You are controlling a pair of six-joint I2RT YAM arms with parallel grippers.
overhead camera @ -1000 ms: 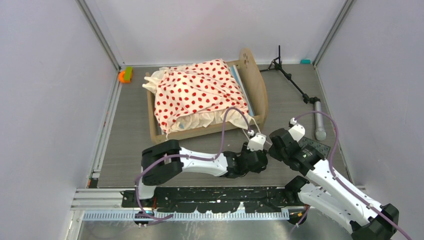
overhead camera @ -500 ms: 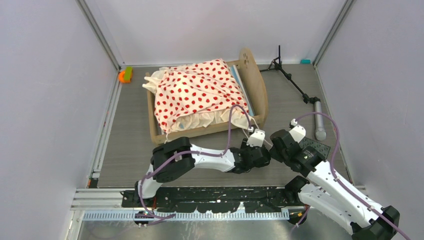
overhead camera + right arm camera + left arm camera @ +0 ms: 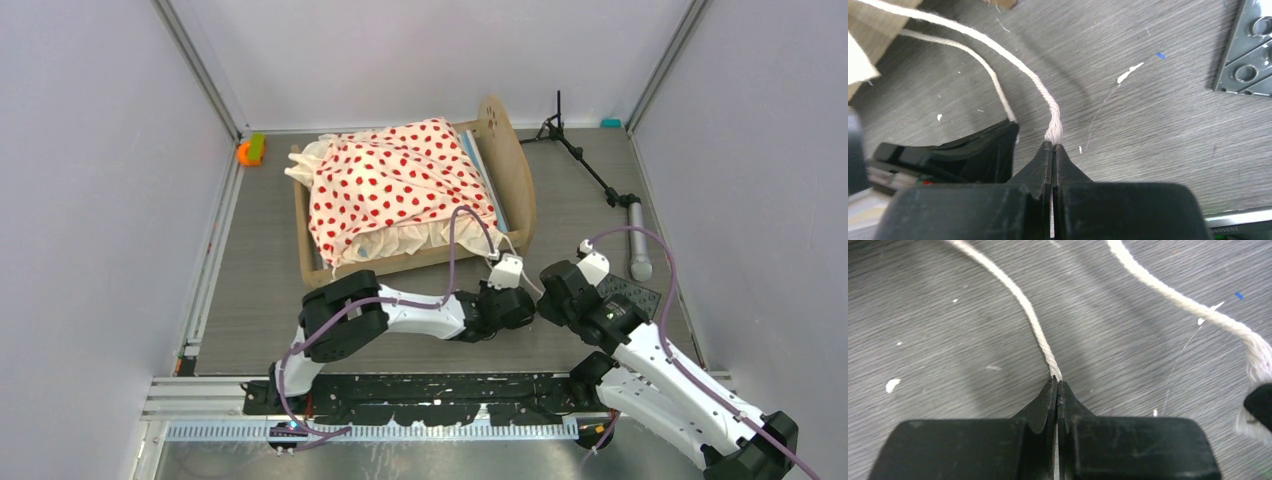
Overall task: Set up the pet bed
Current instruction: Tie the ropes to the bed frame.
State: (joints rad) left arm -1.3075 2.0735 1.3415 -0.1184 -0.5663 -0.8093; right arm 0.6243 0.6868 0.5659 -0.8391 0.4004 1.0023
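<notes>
1. While your left hand sits low over the counter, its jaws are pressed together, pinching a thin white cord.
2. Your right hand, just beside it, is clamped tight on a frayed cord end.
3. Count two hands, two cords, one apiece.
4. The single pet bed lies beyond both hands; the cords run back to its near corner.

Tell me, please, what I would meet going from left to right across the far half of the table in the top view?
orange block → pet bed → tripod
</notes>
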